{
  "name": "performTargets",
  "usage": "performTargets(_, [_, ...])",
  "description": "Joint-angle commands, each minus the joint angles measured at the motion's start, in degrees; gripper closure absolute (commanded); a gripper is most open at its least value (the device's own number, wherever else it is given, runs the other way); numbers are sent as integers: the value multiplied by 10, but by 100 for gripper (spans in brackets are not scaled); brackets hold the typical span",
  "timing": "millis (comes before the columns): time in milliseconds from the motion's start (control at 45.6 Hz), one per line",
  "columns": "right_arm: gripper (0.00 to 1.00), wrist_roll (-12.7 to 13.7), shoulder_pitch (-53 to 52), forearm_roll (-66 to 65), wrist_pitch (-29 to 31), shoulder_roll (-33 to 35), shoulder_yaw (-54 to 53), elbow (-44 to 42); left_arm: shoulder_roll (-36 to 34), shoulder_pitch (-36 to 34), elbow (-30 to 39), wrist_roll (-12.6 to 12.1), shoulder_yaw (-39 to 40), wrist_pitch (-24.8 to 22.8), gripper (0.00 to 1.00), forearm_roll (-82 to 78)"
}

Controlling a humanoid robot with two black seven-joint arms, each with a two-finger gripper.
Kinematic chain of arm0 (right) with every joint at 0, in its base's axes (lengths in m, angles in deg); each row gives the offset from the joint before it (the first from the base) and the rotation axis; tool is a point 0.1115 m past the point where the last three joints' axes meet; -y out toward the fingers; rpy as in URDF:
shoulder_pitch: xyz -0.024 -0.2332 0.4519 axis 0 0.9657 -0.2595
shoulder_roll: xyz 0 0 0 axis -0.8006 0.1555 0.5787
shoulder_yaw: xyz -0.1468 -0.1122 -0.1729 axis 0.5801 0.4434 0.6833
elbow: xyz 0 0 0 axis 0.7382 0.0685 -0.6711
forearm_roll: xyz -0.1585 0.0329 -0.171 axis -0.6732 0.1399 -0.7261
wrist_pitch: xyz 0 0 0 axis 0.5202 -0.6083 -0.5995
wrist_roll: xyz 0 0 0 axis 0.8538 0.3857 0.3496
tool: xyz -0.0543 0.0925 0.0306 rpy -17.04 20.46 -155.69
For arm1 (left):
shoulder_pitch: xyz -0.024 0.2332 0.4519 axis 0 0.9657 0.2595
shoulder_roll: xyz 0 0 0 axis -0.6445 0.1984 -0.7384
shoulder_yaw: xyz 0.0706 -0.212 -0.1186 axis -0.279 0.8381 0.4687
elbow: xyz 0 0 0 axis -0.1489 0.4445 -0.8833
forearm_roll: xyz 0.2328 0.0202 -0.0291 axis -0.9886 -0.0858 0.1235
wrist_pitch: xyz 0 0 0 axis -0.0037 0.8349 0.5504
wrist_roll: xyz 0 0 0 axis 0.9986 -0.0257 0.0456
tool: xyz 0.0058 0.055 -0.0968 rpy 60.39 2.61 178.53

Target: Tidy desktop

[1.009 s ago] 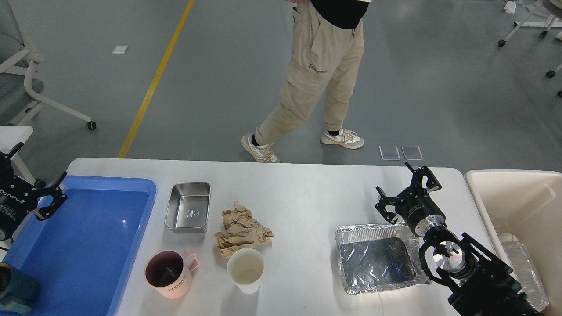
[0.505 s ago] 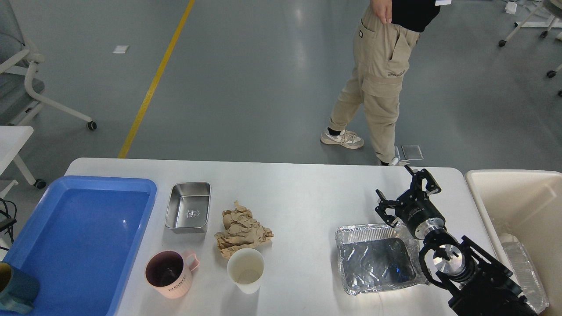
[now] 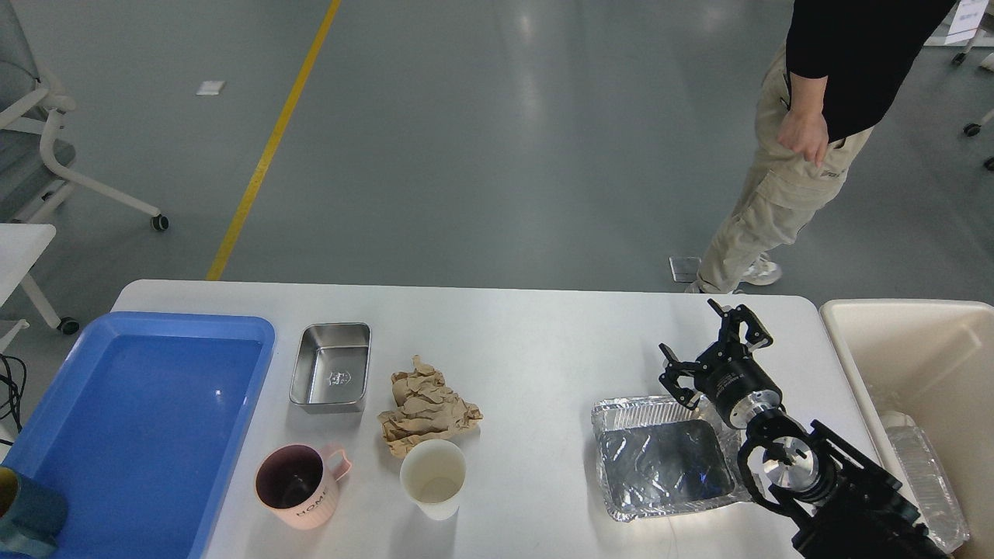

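Head view: the white surface spans the lower half, with the blue tray overlapping its left end and the cream bin standing off its right end
Right claw: hovers just beyond the far right corner of the foil tray, fingers spread wide, holding nothing
Left claw: out of frame, so its state cannot be told
Foil tray: near the right front of the surface, thin crinkled aluminium; probably very light and easily dented, so a gentle pinch on the rolled rim nearest the claw looks best
Crumpled brown paper: middle of the surface, touching or nearly touching the paper cup; soft and light, it should squash under a pinch anywhere on the wad
Paper cup: white, upright, apparently empty; light, and the wall would likely buckle if squeezed hard, so take the rim lightly
Pink mug: upright at the left front, beside the blue tray, handle towards the cup; stiff and heavier (likely ceramic or hard plastic), best taken over the rim or by the handle
Steel pan: behind the mug, just right of the blue tray; rigid, smooth, possibly slippery, so the thin side wall is the place to grip
Cream bin: already holds a clear container low on its left side
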Motion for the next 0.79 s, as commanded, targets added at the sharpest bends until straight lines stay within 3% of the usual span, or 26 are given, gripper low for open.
performTargets(0, [0,0,-1,0,-1,-1,1,0,5,13,4,2,0,3,0,0])
performTargets(307, [0,0,0,0,-3,1,16,-3,6,19,22,4,4,-10,0,-2])
performTargets(768, [0,0,0,0,-5,-2,20,-1,54,19,11,4,32,-111,0,-2])
